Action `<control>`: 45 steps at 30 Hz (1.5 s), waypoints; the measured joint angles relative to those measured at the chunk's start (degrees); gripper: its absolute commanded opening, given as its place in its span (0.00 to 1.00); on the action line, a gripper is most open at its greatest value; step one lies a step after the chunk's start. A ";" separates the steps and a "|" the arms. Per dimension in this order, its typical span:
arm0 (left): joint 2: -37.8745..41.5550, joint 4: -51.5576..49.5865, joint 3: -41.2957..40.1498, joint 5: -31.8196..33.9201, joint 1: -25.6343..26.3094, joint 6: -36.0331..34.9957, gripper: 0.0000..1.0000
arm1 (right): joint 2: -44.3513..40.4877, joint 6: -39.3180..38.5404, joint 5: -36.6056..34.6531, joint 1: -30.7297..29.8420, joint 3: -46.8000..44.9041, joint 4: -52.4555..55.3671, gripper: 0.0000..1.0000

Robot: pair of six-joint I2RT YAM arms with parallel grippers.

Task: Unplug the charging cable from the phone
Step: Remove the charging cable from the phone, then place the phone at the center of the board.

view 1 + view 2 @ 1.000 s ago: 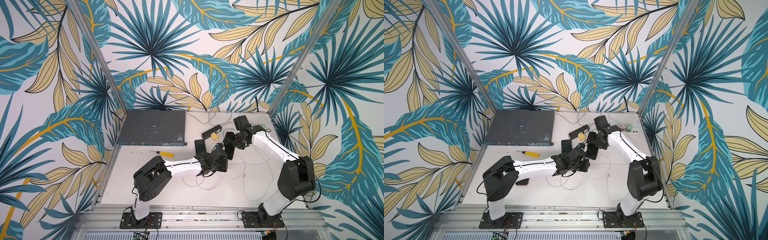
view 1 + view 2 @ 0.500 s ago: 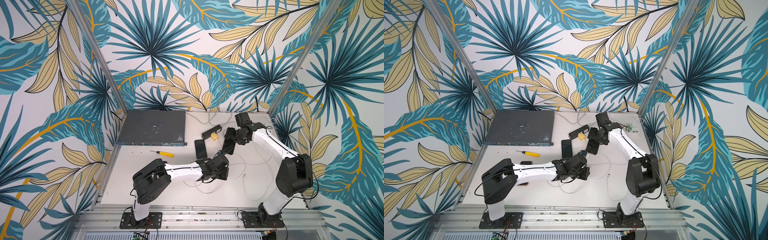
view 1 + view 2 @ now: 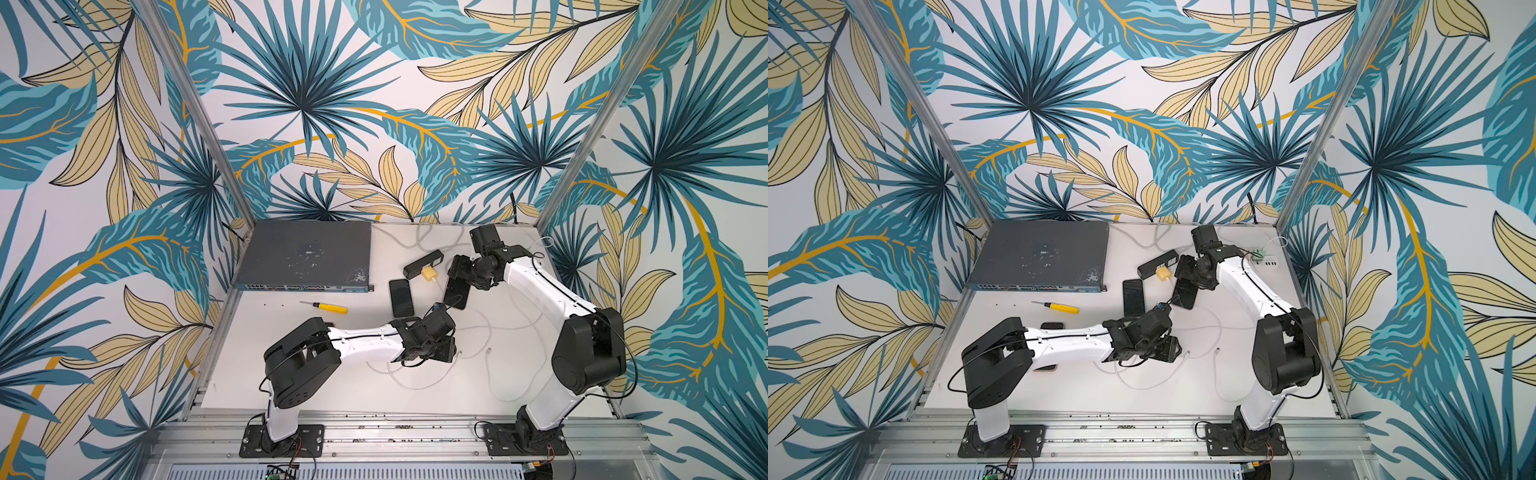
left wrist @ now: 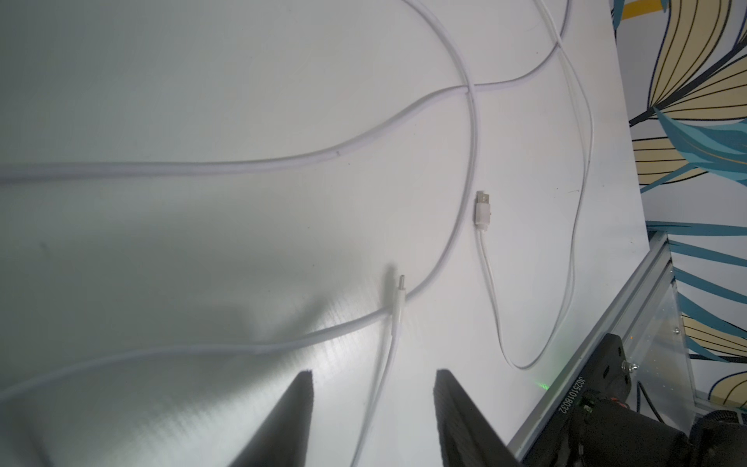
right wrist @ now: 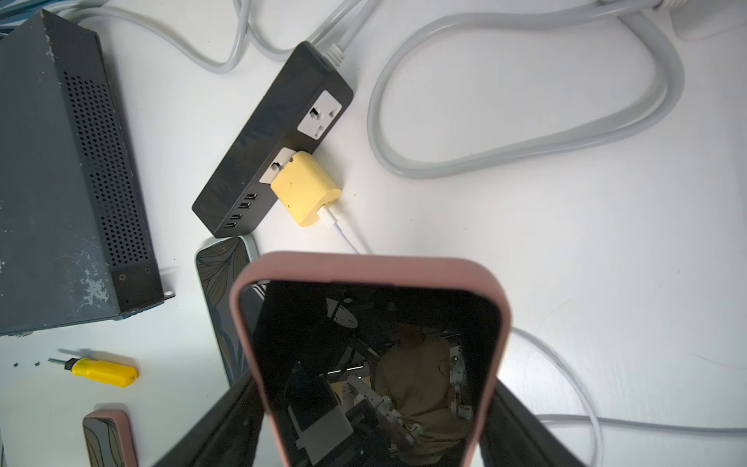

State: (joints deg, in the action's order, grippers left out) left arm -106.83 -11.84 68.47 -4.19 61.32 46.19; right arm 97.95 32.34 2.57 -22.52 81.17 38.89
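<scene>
My right gripper (image 5: 374, 380) is shut on the sides of the phone (image 5: 372, 343), which has a pink case and a dark screen; both top views show the phone (image 3: 456, 293) held tilted above the table. The white charging cable's plug (image 4: 400, 295) lies free on the table, apart from the phone. My left gripper (image 4: 374, 374) is open, and the cable runs loose between its fingers without being pinched. In both top views the left gripper (image 3: 1177, 349) sits low, in front of the phone. The cable's other end enters a yellow charger (image 5: 305, 192).
The charger sits in a black power strip (image 5: 266, 141). Beside it lie a second phone (image 5: 220, 263), a third phone in a pink case (image 5: 107, 436), a yellow screwdriver (image 5: 101, 370) and a grey network switch (image 3: 303, 253). Another loose white cable with a USB plug (image 4: 482, 208) lies nearby.
My left gripper moved away from the phone toward the table's front, drawing the cable with it, then opened and let the cable go. The right gripper kept hold of the phone.
</scene>
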 measured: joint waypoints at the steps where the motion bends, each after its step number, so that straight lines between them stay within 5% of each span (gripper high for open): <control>1: 0.68 -0.50 -0.02 0.35 0.00 -0.17 0.53 | -0.13 0.00 0.22 -0.04 -0.07 0.02 0.63; 9: 13.70 -6.60 -4.20 6.19 -0.44 -0.33 0.59 | -1.73 0.09 1.25 -4.09 -2.08 -0.11 0.63; 25: 50.77 -32.22 -16.15 26.71 -8.68 6.21 0.67 | 6.91 6.88 5.40 -25.14 1.44 -2.69 0.63; 38: 59.74 -43.17 -16.74 27.80 -25.44 4.68 0.70 | 26.51 11.93 8.94 -36.28 23.65 -1.29 0.64; 45: 60.00 -44.00 -16.74 25.75 -28.04 2.67 0.70 | 30.75 15.32 9.31 -39.32 27.61 -0.15 0.64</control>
State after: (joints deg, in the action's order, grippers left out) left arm -46.83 -55.83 51.72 21.56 33.28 48.86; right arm 128.70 47.66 11.88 -61.84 108.77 38.74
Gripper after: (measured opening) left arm 0.697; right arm 0.789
